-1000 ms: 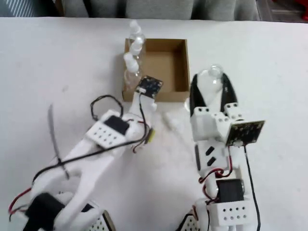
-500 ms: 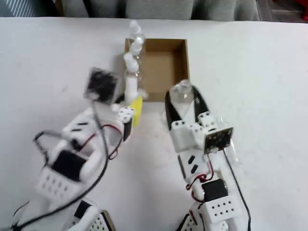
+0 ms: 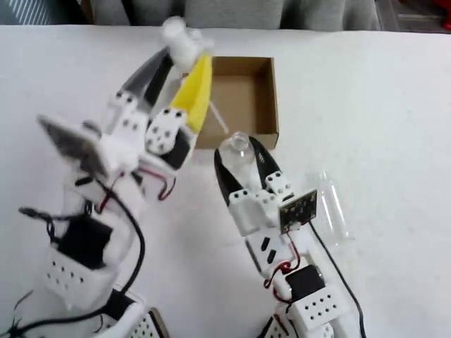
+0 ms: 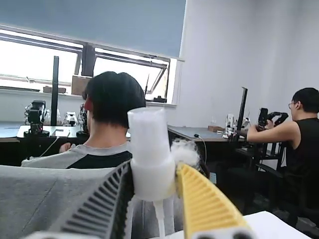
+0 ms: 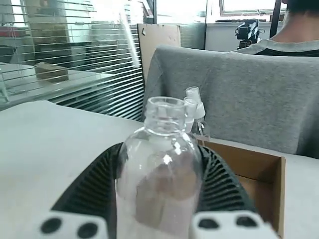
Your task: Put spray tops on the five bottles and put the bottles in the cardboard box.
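My left gripper is raised over the box's left side, shut on a white spray top; its thin dip tube hangs down. In the left wrist view the spray top sits upright between the grey and yellow fingers. My right gripper is shut on a clear, uncapped bottle, held upright just in front of the cardboard box. The right wrist view shows this bottle with its open neck, the box behind it, and capped spray tops beyond.
A second clear bottle without a top lies on its side on the white table, right of the right arm. Cables hang from both arms. The table's right and far-left areas are bare.
The left arm swung up from the table, lifting the spray top high over the box's left edge. The right arm carried its bottle left and nearer, uncovering the lying bottle.
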Tool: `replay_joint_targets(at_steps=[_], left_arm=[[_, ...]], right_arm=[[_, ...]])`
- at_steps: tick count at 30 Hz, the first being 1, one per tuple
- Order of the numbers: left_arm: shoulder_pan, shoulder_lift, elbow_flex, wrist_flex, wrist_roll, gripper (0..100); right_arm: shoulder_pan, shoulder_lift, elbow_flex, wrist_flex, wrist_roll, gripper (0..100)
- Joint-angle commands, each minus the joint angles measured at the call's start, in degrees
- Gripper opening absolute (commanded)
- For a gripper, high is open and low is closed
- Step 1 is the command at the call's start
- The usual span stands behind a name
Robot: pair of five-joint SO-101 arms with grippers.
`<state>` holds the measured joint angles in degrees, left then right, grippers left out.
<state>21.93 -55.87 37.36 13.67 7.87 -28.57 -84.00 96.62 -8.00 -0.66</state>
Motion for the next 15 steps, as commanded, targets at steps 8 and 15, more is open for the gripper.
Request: replay_joint_targets(at_steps=[8,15], left_arm=[[5.58,16.92,-27.34,14.86,-0.35,2],[5.76,16.66,-21.1,12.4,-3.6,2]], right_arm=[[-0.66,-1.1,0.53,1.01,-0.62,1.5],[-0.57,-1.1,0.53,1.01,-0.62,1.5]])
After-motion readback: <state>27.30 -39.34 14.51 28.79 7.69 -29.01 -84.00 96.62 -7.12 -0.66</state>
